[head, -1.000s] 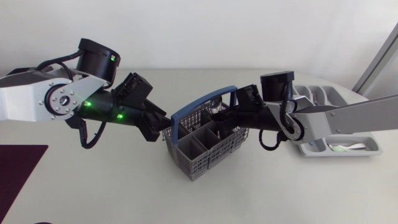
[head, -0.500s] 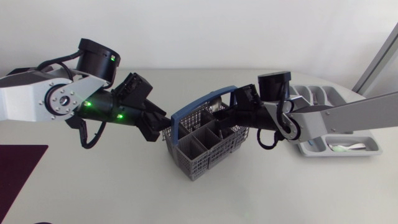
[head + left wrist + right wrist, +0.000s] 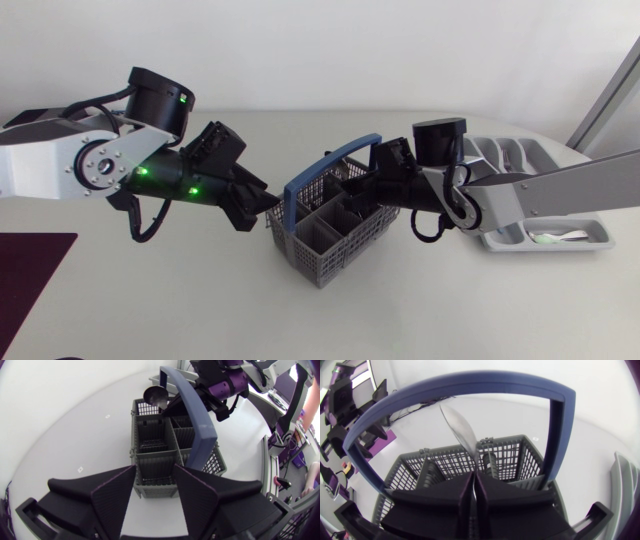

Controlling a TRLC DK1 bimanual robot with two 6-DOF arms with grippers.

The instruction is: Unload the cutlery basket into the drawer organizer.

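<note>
right wrist view shows the right gripper (image 3: 473, 480) pinched tight on the thin end of a spoon (image 3: 459, 427). the spoon's round end points up over the grey basket (image 3: 512, 457), next to its blue handle (image 3: 470, 387). the left gripper (image 3: 155, 477) has its fingers spread wide, with the near end of the basket just between the tips. i cannot tell if they touch it. the basket sits in the middle of the table (image 3: 200, 300). the organizer (image 3: 598, 232) lies at the right side, under the right arm.
</note>
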